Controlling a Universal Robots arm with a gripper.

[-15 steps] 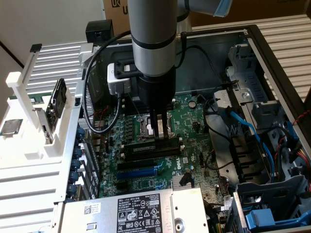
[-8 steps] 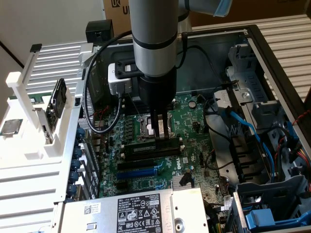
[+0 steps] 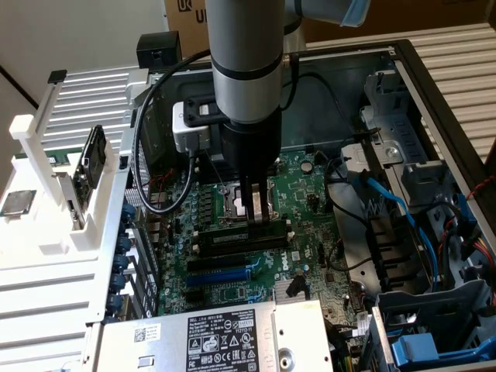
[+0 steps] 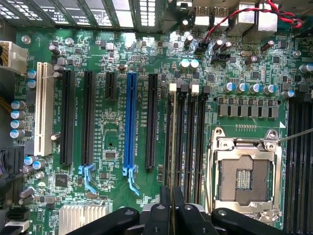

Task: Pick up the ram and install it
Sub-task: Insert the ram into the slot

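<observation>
The ram (image 4: 172, 147) is a thin green stick seen edge-on in the wrist view, standing along one of the black memory slots (image 4: 188, 142) beside the CPU socket. My gripper (image 4: 171, 205) is shut on the ram, one black finger on each face. In the exterior view the gripper (image 3: 258, 217) reaches straight down into the open computer case, and the ram (image 3: 232, 239) shows as a narrow green strip among the slots just below the fingers. Whether it is fully seated I cannot tell.
The open CPU socket (image 4: 247, 178) lies right beside the memory slots. A blue expansion slot (image 4: 130, 122) and black ones lie further off. The power supply (image 3: 225, 333), blue cables (image 3: 395, 201) and drive cage (image 3: 434, 325) crowd the case. A white fixture (image 3: 46, 225) stands outside it.
</observation>
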